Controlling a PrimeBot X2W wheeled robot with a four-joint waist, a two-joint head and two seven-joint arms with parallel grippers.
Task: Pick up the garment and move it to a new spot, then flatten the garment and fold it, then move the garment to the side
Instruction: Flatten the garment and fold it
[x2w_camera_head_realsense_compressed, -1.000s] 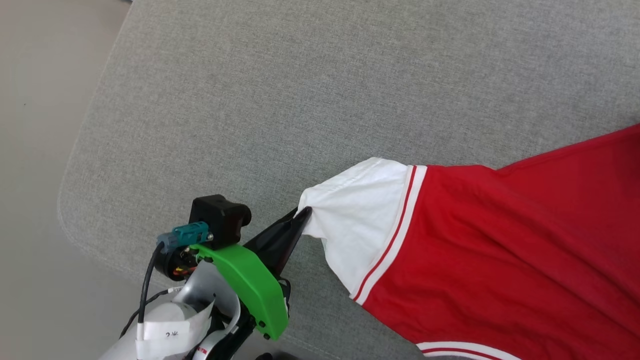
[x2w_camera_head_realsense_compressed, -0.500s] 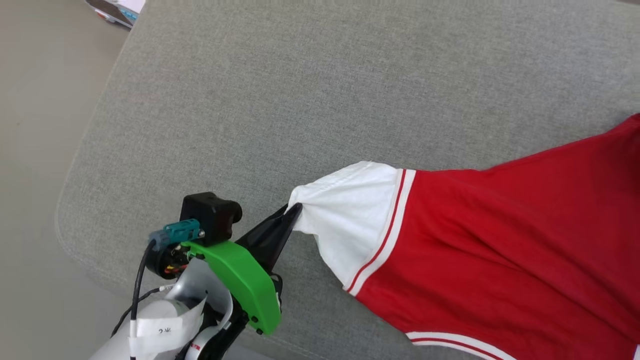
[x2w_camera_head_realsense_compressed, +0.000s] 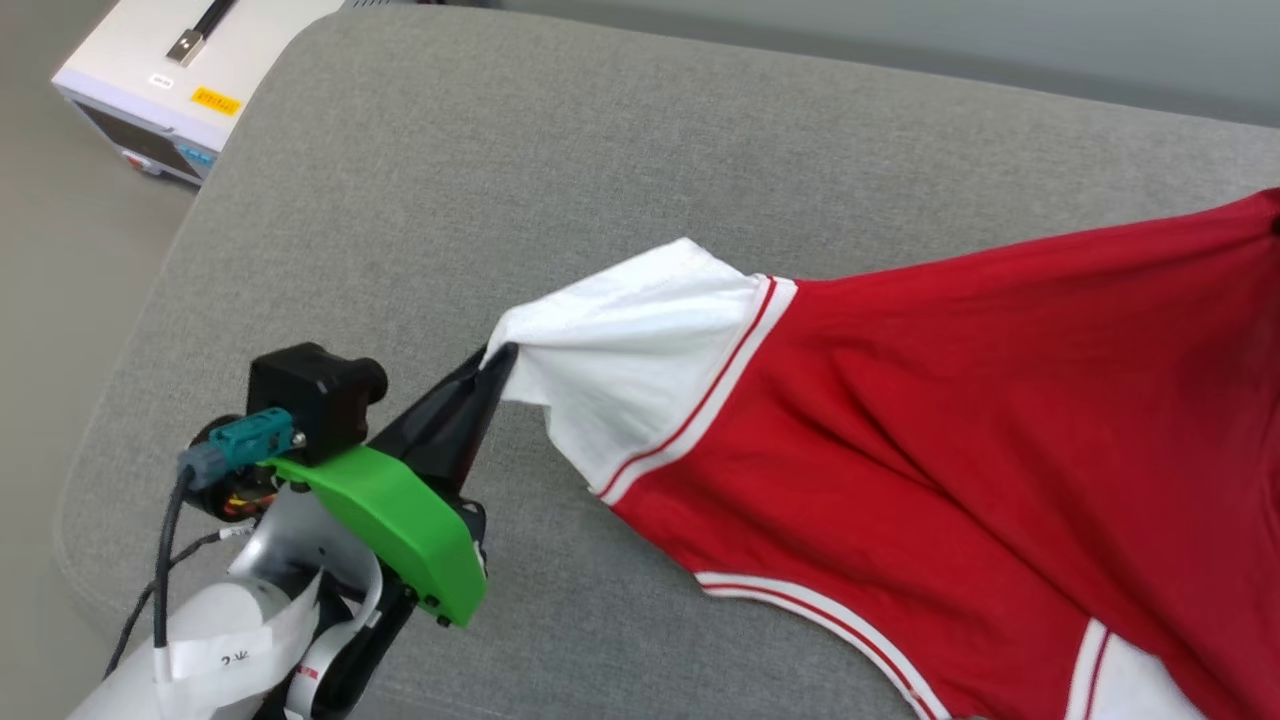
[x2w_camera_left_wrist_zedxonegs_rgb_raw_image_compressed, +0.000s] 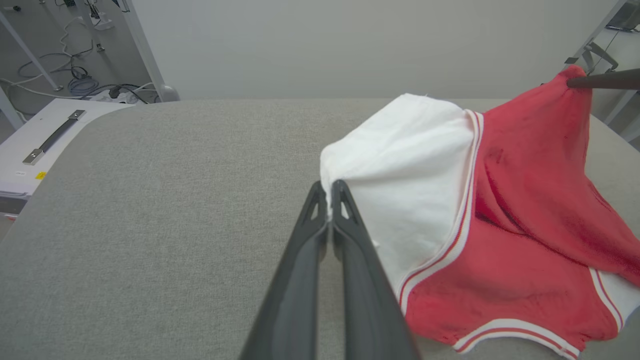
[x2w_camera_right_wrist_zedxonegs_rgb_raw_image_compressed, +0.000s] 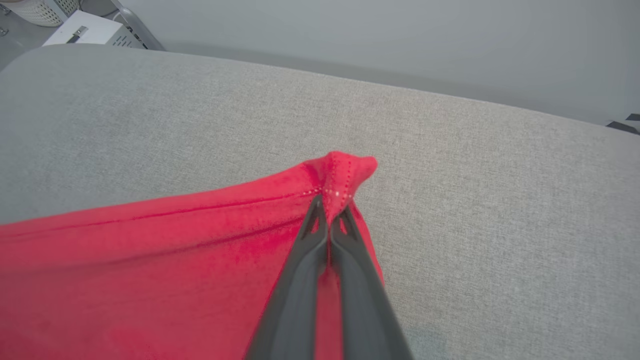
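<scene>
Nearest us in the head view, the left arm's pale forearm (x2w_camera_head_realsense_compressed: 200, 640) is running off the bottom edge, so we are seeing only its wrist end, with a green bracket (x2w_camera_head_realsense_compressed: 400, 520) and a black camera block (x2w_camera_head_realsense_compressed: 315, 390) riding on it; the left gripper (x2w_camera_head_realsense_compressed: 497, 358) is reaching up and to the right from there, its two dark fingers pressed together and pinching the cuff corner of the white sleeve (x2w_camera_head_realsense_compressed: 630, 335); in the left wrist view the jaws are meeting with only a sliver of cloth between them. The garment (x2w_camera_head_realsense_compressed: 950, 420) is stretching from that sleeve rightward over the grey cushion (x2w_camera_head_realsense_compressed: 600, 150); the frame is cutting off its red body and second sleeve at the right and bottom edges; how much of the cloth is resting on the cushion and how much is lifted, we cannot tell. Farther along, the right gripper (x2w_camera_right_wrist_zedxonegs_rgb_raw_image_compressed: 330, 204) is clamping a bunched red corner, its closed tips partly buried in the fold. Beyond the cushion's far left corner, a white box (x2w_camera_head_realsense_compressed: 170, 80) with a dark handle is sitting partly cropped.
</scene>
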